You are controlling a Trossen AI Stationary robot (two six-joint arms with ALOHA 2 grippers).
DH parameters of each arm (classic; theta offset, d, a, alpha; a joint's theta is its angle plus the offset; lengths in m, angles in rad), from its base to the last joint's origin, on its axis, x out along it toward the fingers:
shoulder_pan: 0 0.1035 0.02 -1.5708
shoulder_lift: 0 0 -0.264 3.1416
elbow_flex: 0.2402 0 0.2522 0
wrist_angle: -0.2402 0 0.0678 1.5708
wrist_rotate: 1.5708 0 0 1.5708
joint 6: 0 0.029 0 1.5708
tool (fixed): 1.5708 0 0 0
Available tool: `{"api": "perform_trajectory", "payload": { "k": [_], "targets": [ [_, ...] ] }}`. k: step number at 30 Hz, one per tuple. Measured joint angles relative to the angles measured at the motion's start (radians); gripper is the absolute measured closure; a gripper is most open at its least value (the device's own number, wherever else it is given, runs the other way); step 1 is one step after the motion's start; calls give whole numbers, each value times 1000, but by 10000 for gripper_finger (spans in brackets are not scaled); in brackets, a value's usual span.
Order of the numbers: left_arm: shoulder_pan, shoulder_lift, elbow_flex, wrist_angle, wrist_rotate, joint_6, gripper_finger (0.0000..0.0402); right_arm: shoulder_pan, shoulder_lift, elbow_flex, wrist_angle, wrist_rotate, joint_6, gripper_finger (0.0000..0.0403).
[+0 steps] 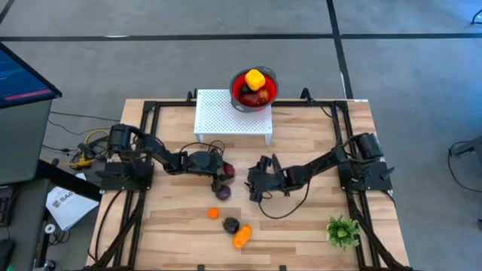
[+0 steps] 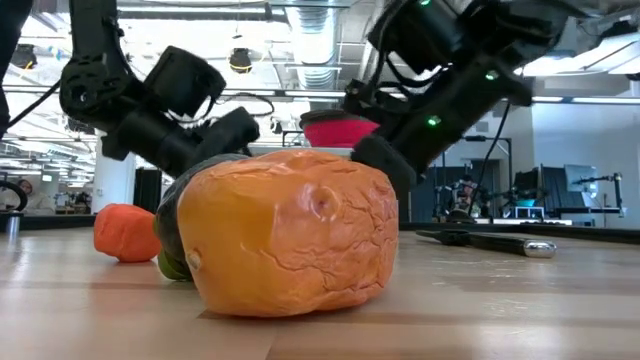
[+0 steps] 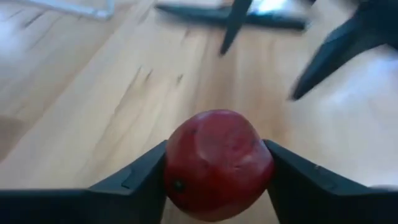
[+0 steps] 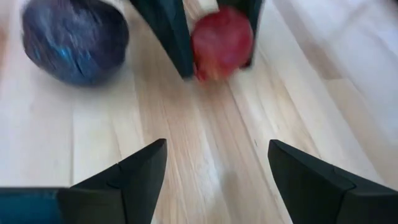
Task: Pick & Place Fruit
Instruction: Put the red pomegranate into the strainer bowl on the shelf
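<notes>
The light wooden table [image 1: 316,226] carries a black frame along its edges. Between the left gripper's [image 1: 228,172] fingers a red fruit [image 3: 217,163] is held off the boards. A dark purple fruit [image 4: 74,40] lies just beside that gripper, on the table's near side. Farther out the same way lie a small orange fruit [image 1: 213,213], a blackish-green fruit [image 1: 230,224] and a larger orange fruit [image 1: 242,238], the last two touching. A white perforated stand [image 1: 230,117] stands beyond both grippers. A green plant sprig [image 1: 343,231] lies well off from the right gripper [image 1: 256,181].
</notes>
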Motion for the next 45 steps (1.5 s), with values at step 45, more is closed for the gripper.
{"api": "perform_trajectory", "payload": {
  "k": [45],
  "targets": [
    [0, -344, 0, 3, 221, -365, 204, 96, 0, 181, 17, 314, -345, 129]
  ]
}}
